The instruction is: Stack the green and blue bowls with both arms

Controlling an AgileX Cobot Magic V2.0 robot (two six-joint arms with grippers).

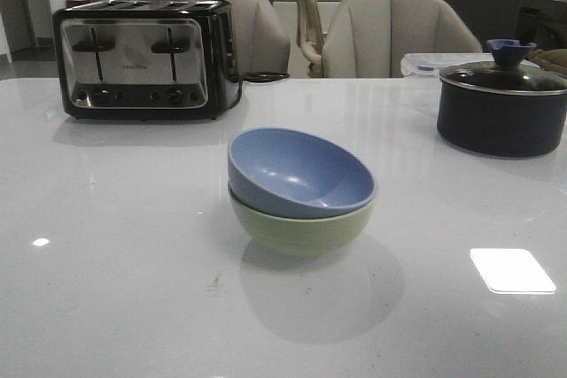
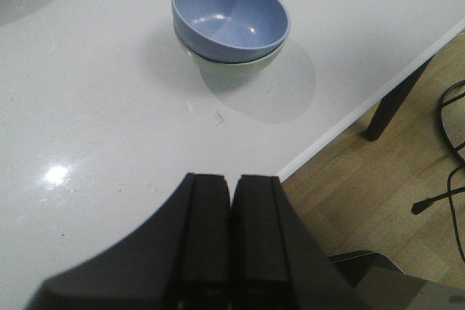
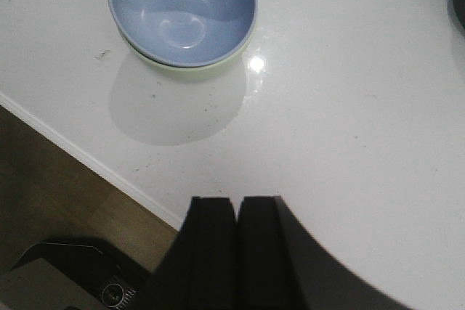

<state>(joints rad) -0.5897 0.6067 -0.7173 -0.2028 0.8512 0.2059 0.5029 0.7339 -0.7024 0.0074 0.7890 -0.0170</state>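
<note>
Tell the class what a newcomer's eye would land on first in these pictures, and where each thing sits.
First comes the blue bowl, nested slightly tilted in the green bowl at the middle of the white table. Next, the shiny toaster at the far left and the dark lidded pot at the far right. Both wrist views show a shut gripper, the left gripper and the right gripper, hanging away from the bowls.

Most of the green bowl (image 1: 301,232) sits hidden beneath the tilted blue bowl (image 1: 297,170), the lidded navy pot (image 1: 502,105) runs off the frame's right edge, and the toaster's (image 1: 142,59) brand lettering is illegible.
</note>
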